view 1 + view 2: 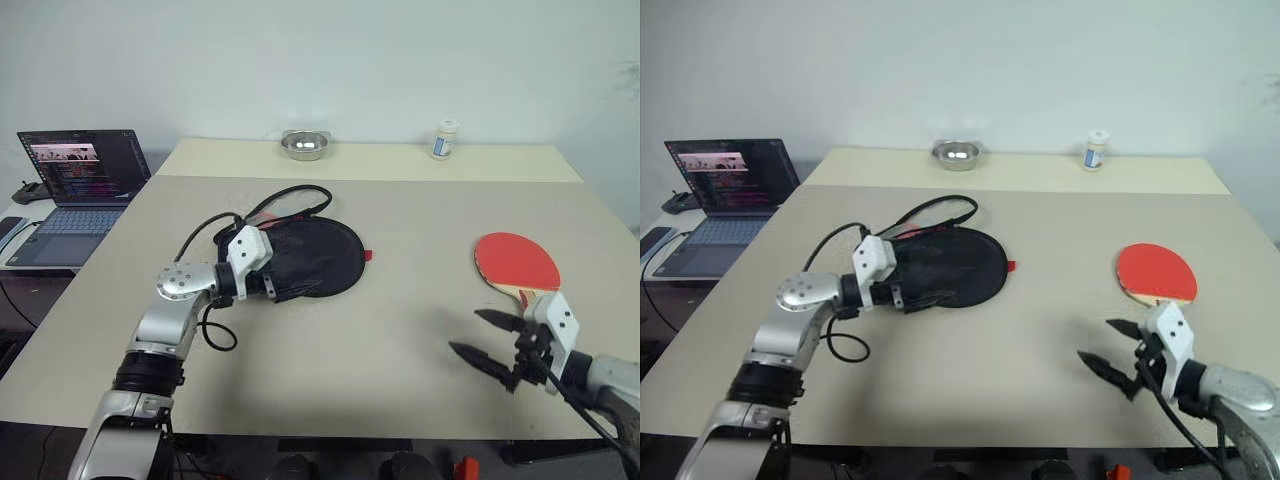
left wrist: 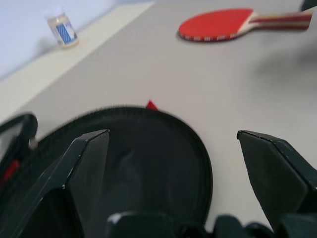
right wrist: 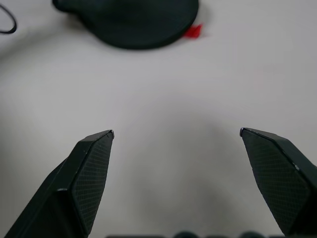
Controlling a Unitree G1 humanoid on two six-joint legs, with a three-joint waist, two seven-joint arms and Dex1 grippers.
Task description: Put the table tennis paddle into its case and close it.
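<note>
Paddle (image 1: pixel 515 261) is left bare near the table's (image 1: pixel 400 330) right edge, well apart from the case (image 1: pixel 310 256) mid-table. Left gripper (image 1: pixel 290 285) is spread over the case, right gripper (image 1: pixel 490 345) spread, empty. Nothing's packed or zipped yet.

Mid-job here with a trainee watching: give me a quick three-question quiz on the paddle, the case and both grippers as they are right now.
1. True or false: the table tennis paddle is already inside the case.
2. Which gripper is nearer the case? A) left gripper B) right gripper
3. Fill in: the paddle lies with its ____ rubber face up, on the table.

Key:
1. False. The paddle lies bare on the table, well apart from the case.
2. A. The left gripper sits open at the case's near edge; the right gripper is open over bare table beside the paddle's handle.
3. Red.
</note>
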